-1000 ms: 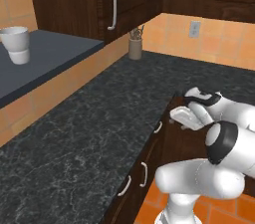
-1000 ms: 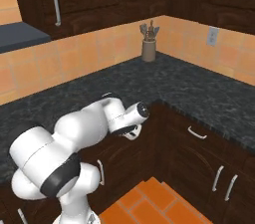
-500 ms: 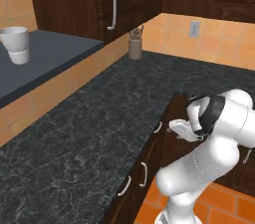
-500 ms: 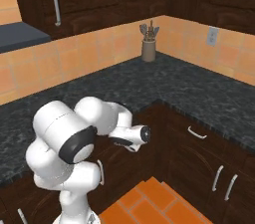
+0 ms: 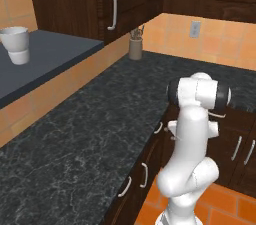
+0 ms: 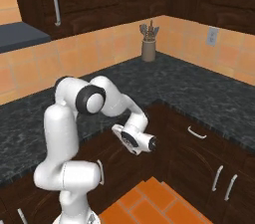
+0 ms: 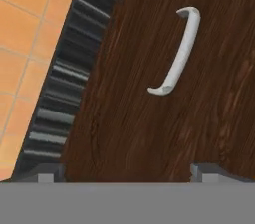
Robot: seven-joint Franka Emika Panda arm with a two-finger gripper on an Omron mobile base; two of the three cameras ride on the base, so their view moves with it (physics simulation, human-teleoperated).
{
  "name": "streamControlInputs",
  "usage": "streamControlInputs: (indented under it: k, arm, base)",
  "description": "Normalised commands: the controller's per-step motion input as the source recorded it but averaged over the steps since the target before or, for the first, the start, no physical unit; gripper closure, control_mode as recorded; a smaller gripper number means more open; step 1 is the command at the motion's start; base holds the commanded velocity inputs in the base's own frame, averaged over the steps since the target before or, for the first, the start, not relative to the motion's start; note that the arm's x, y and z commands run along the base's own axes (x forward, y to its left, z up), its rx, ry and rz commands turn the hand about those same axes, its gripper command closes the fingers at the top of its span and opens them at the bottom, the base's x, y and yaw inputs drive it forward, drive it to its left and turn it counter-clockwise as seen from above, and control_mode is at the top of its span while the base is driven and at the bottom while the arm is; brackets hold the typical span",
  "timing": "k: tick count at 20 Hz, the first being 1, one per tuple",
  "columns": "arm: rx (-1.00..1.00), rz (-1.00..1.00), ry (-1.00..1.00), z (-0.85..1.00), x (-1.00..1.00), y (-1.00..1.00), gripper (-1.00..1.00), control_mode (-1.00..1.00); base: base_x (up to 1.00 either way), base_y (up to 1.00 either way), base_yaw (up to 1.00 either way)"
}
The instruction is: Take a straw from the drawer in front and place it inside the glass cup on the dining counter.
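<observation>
We see the drawer straight ahead of the jaws in the hand view: a dark brown wooden front with a small curved silver handle lying beyond the gap between the two fingertips and nearer the right one. The drawer front looks closed, so whatever is inside is hidden from us. Our gripper stands spread as wide as it goes and holds nothing; only the very tips of its fingers rise into the hand view, the rest being cut off at the bottom edge. Out beyond the left fingertip runs a dark ribbed strip that we cannot identify, and past it the orange tiled wall.

In the right base view the gripper sits low, in front of the dark cabinet fronts under the black speckled worktop; its fingers are too small there for us to separate. In the left base view the arm's own upper link covers the hand. Farther off we make out a utensil holder in the worktop's corner, a wall socket, and a white cup on a dark grey shelf.
</observation>
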Motion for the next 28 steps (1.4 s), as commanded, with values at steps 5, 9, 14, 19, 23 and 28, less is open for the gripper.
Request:
streamControlInputs:
  k: [5,9,14,19,23,28]
  arm:
    - [0.11,0.0,0.1,-0.31,0.62,-0.07,-1.0,-1.0]
    - [0.04,0.0,0.06,-0.41,0.58,0.11,-1.0,-1.0]
    - [0.09,0.0,0.0,-0.32,0.5,0.4,-1.0,-1.0]
    - [0.12,-0.01,0.0,-0.07,0.38,0.21,-1.0,-1.0]
    - [0.11,0.0,0.01,-0.06,0.53,0.02,-1.0,-1.0]
    - [0.04,0.0,0.0,-0.22,0.22,0.1,1.0,-1.0]
  base:
    - [0.0,0.0,0.0]
    - [0.0,0.0,0.0]
    - [0.0,0.0,0.0]
    - [0.0,0.0,0.0]
    - [0.0,0.0,0.0]
    - [0.0,0.0,0.0]
